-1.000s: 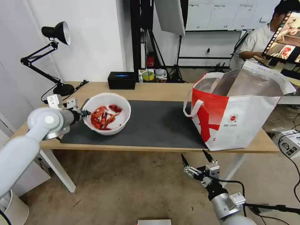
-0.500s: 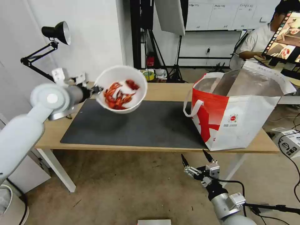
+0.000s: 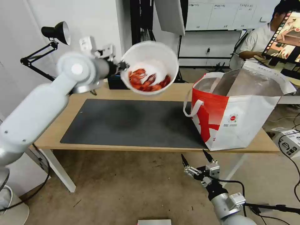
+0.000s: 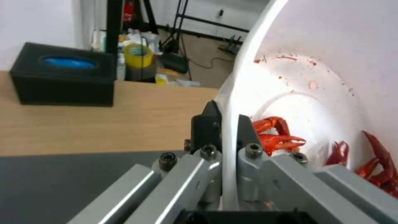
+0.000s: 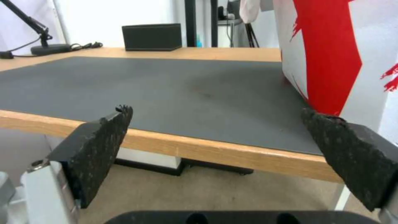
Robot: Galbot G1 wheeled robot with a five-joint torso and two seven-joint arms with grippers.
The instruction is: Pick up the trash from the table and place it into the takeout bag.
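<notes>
While tilted, bowl rim sits in left gripper (pinched).

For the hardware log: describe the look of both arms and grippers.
The left arm is a smooth pale-grey shell with a round white joint cap; the left gripper has silver links, hex bolts and thin black fingertips. The right arm is silver-grey with a black cable trailing off; the right gripper has pointed black fingers faced with rough dark pads.

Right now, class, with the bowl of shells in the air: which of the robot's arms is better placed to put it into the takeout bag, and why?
The left. The left gripper already pinches the bowl's rim, beside the takeout bag. The right gripper hangs open in front of the table edge.
</notes>
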